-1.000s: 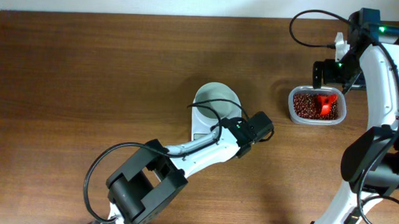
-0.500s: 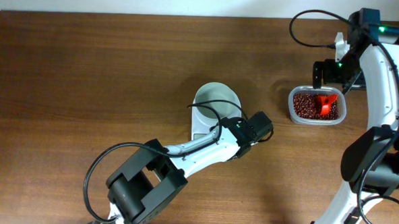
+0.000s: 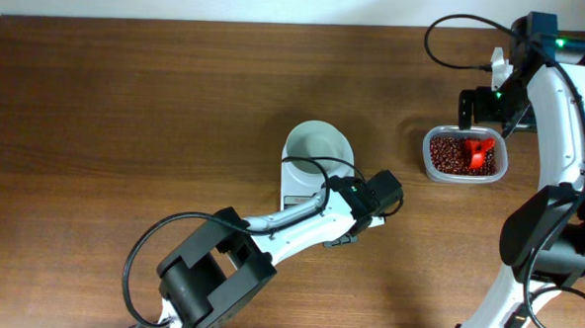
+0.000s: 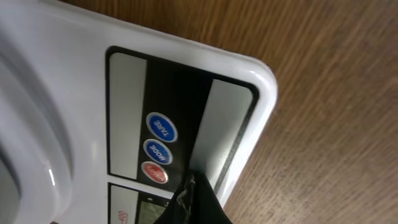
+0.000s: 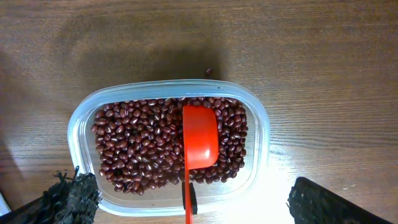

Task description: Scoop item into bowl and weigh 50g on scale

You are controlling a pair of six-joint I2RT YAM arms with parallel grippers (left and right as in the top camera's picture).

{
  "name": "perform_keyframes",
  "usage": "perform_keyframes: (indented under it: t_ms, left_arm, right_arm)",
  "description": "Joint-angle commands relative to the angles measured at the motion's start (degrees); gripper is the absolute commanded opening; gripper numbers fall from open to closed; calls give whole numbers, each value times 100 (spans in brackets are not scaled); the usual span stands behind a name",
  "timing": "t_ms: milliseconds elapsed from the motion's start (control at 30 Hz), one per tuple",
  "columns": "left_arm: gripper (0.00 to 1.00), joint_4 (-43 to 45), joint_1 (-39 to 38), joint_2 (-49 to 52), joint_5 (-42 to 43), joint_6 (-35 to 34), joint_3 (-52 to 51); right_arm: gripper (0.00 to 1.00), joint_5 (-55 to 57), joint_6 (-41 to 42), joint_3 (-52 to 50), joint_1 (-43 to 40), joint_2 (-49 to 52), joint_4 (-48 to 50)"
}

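The white scale (image 3: 293,189) stands mid-table with the empty white bowl (image 3: 318,143) on it. My left gripper (image 3: 335,207) is shut and empty at the scale's front right corner. In the left wrist view its dark tip (image 4: 196,202) lies over the scale's button panel (image 4: 158,130), beside the red button. The reddish-brown beans (image 3: 446,156) fill a clear plastic tub (image 3: 429,168) at the right, with a red scoop (image 3: 481,152) lying in them. My right gripper (image 3: 485,108) hovers open above the tub (image 5: 81,124); its fingers straddle the scoop (image 5: 200,134) without touching it, over the beans (image 5: 137,143).
One stray bean (image 5: 208,71) lies on the wooden table just beyond the tub. The left arm's cable loops over the scale's front. The right arm's base stands at the table's front edge.
My left gripper has shifted slightly toward the front right along the scale's front panel. The right arm, tub and scoop have not moved.
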Motion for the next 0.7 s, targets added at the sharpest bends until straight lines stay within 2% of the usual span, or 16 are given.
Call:
perform_keyframes:
  t_ms: [0, 100, 167, 200, 267, 300, 333, 367, 400, 500, 600, 667]
  left_arm:
    - [0, -44, -24, 310, 616, 120, -197]
    - [0, -431, -105, 24, 728, 28, 214]
    - [0, -350, -76, -839, 1799, 20, 258]
    - [0, -293, -35, -1246, 2103, -256, 258]
    - [0, -299, 164, -1961, 2149, -837, 258]
    - [0, -358, 369, -2367, 2277, -992, 262]
    - [0, -415, 577, -2640, 2745, -990, 321]
    - [0, -428, 957, -2968, 3434, -1005, 444]
    - [0, -413, 1364, -3110, 3694, -1029, 531]
    - [0, 155, 3014, -3108, 3670, -1504, 584]
    - [0, 962, 4072, -3053, 3633, -1908, 584]
    - [0, 1410, 4695, -2992, 2979, -2551, 584]
  right_arm:
    - [99, 26, 42, 138, -39, -15, 0]
    - [99, 26, 39, 138, -39, -15, -2]
    - [99, 28, 39, 138, -39, -15, 0]
    - [99, 26, 39, 138, -39, -15, -2]
    - [99, 26, 39, 138, -39, -15, 0]
    - [99, 26, 39, 138, -39, -15, 0]
    - [99, 26, 39, 138, -39, -15, 0]
    - [99, 26, 39, 138, -39, -15, 0]
    - [99, 26, 42, 138, -39, -15, 0]
    - [99, 26, 39, 138, -39, -15, 0]
    - [99, 26, 42, 138, -39, -15, 0]
    - [99, 26, 39, 138, -39, -15, 0]
